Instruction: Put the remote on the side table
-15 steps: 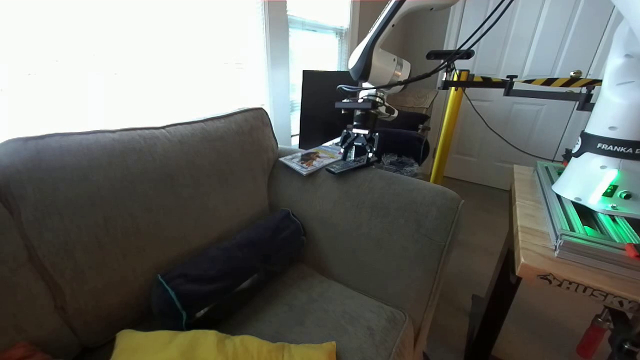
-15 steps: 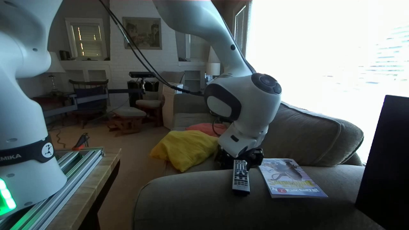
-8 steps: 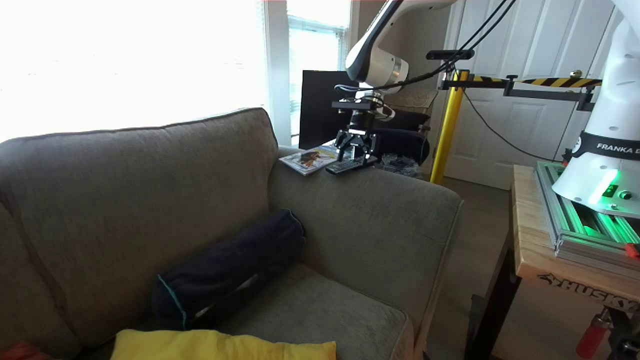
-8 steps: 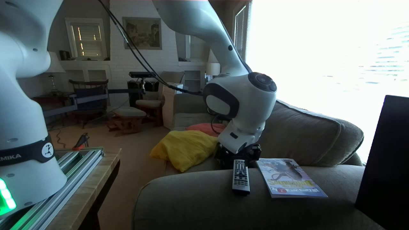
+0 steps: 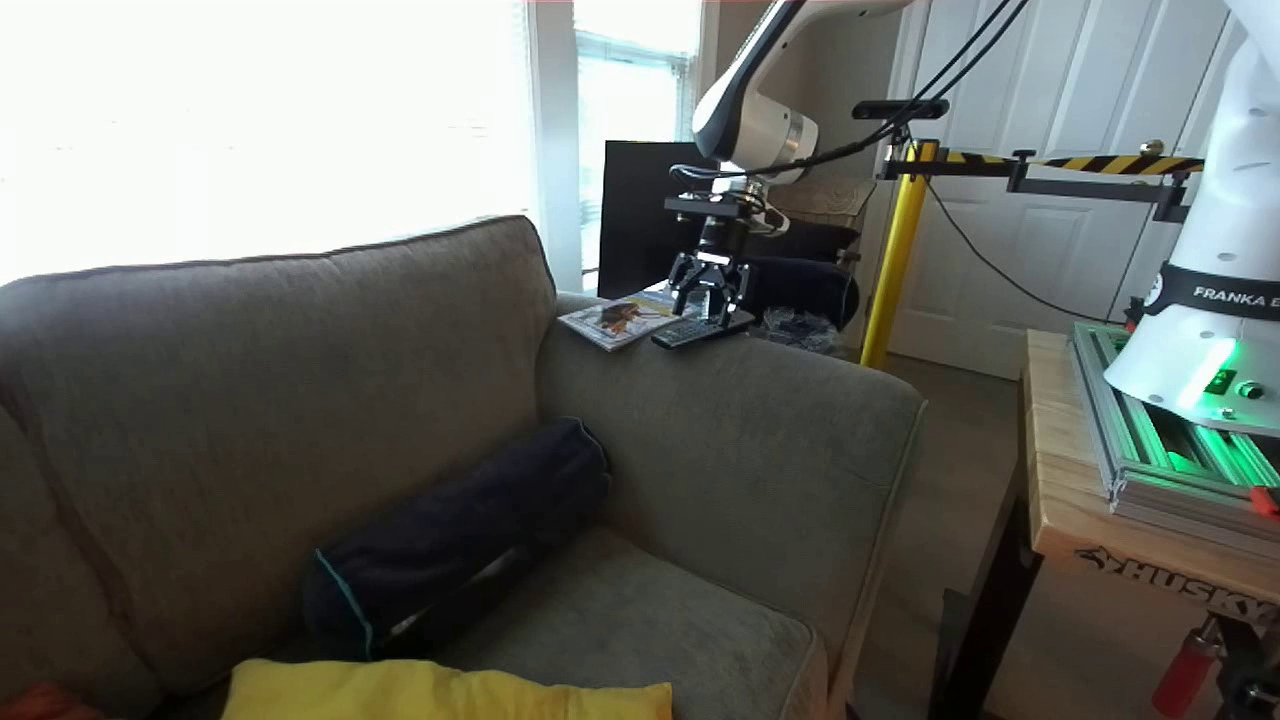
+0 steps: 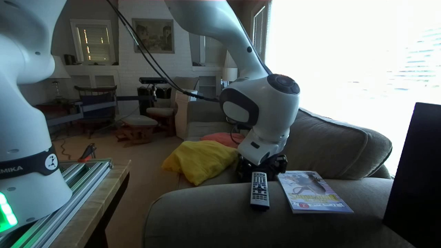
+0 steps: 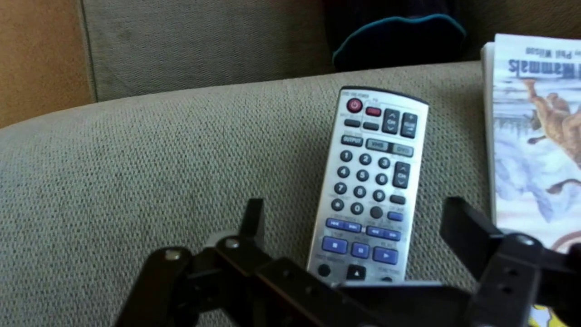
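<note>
Silver-faced and dark at its upper end, the remote [image 7: 367,181] lies flat and face up on the sofa arm [image 7: 181,172], just right of centre in the wrist view. The gripper [image 7: 353,202] stands at the bottom edge with its fingers [image 7: 253,220] spread, one to each side of the remote in the frame; whether they touch the sofa arm I cannot tell. At the right edge lies an illustrated magazine [image 7: 535,150], apart from the remote. In an exterior view, a yellow pillow [image 6: 200,160] and a salmon-coloured cushion [image 6: 222,137] rest on the sofa [image 6: 330,148] near mid-frame, and a pale box-like form [image 6: 181,115] stands above and to the left of them in the picture, its inside hidden. In an exterior view, crumpled clear plastic [image 5: 800,328] shows beyond the sofa arm, right of centre; whether it is a bag holding something cannot be told.
</note>
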Controlling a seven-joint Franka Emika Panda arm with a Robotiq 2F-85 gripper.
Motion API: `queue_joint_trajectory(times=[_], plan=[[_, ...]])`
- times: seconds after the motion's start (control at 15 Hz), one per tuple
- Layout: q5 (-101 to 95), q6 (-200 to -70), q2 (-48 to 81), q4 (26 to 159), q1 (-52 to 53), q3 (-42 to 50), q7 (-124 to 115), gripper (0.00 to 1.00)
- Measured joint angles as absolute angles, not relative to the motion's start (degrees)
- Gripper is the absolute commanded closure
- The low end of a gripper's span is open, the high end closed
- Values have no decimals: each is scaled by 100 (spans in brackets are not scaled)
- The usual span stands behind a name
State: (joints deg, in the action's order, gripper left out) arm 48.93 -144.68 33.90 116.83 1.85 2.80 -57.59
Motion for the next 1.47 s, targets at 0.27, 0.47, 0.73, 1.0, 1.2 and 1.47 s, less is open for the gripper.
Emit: queue_joint_trajectory(times=[0.27,0.47,0.73,1.0,1.2,1.47], plan=[[4910,-14468,3450,11690,126,299,-5764,0],[4924,-14469,3524,11695,77,309,-5768,21],[4953,-14579,3593,11720,18,319,-5771,48],[5048,-14717,3591,11742,-1,317,-5771,69],[5108,-14753,3586,11756,1,312,-5773,44],[5108,-14752,3573,11763,2,311,-5788,44]])
